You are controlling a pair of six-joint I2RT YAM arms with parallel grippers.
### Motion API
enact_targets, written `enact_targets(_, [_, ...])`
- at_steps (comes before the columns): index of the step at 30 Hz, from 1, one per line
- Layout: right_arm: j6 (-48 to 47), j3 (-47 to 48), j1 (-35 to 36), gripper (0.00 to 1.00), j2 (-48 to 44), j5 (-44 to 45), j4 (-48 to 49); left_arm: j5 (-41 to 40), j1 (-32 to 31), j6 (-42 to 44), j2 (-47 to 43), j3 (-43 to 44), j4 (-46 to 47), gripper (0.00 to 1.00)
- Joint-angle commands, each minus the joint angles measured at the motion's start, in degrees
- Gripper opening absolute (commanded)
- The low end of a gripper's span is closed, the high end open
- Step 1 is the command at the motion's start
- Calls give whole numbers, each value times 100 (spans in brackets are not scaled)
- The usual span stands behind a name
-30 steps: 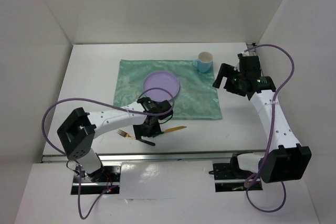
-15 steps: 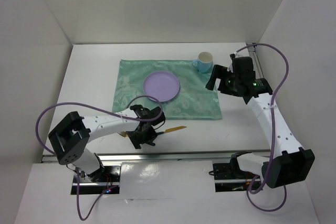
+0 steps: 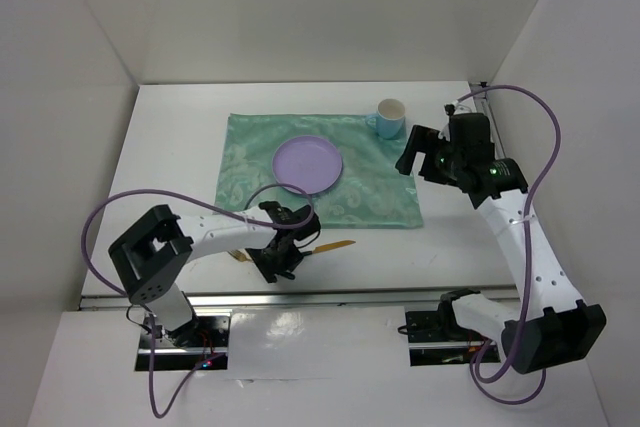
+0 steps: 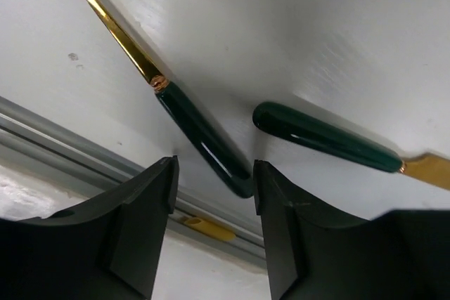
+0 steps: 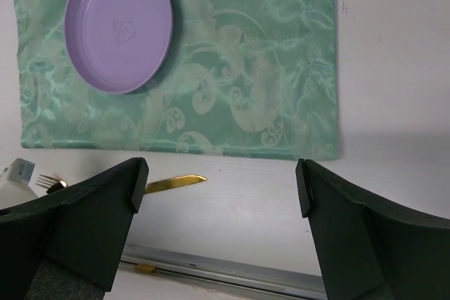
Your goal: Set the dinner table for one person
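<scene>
The white dinner table [image 3: 170, 147] carries a teal mat [image 3: 370, 197] with a purple plate [image 3: 308, 163] and a light blue cup [image 3: 390, 118] on it. A gold fork [image 3: 238, 255] and a gold knife [image 3: 335, 245], both with dark green handles, lie near the front edge. My left gripper [image 3: 278, 265] is open and low over the table. The end of the fork handle [image 4: 204, 138] lies between its jaws [image 4: 213, 194], with the knife handle [image 4: 330, 142] just to the right. My right gripper [image 3: 418, 154] is open and empty, raised over the mat's right edge below the cup.
A metal rail [image 4: 70, 138] runs along the front edge just behind the left fingers; it also shows in the right wrist view [image 5: 232, 268]. The right wrist view shows the plate [image 5: 118, 24], the mat [image 5: 267, 68], the knife blade [image 5: 174, 183] and the fork tines [image 5: 48, 182]. White walls close three sides.
My left gripper has moved down and toward the front edge, onto the fork handle's end. My right gripper has shifted a little left, nearer the mat.
</scene>
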Motion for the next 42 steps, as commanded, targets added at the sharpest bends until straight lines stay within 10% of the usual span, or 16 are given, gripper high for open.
enact_targets(1, [-7,-75,24,100,-200,115,-57,117,1,-169,167,-50,110,62])
enact_targets(7, [-60,-75,24,100,-200,230,-58,346,203,-230,150,-393,357,44])
enact_targets(12, [-60,-137,24,100,-200,230,-58,-13,38,-476,-254,-158,-476,0])
enact_targets(20, [-60,-137,24,100,28,124,188,-865,-227,-363,-1028,932,-2779,0])
enact_targets(24, [53,-189,24,100,81,71,250,-815,684,3092,-549,1574,-1613,0])
enact_targets(28, [54,-189,24,100,81,-16,311,-1470,1380,4624,489,2926,-1779,0])
enact_targets(32, [54,-304,24,100,81,185,198,-1868,1802,5691,1808,4612,-2131,0])
enact_targets(42, [1,-233,-29,100,468,299,13,-753,2893,6976,2768,4828,-1086,0])
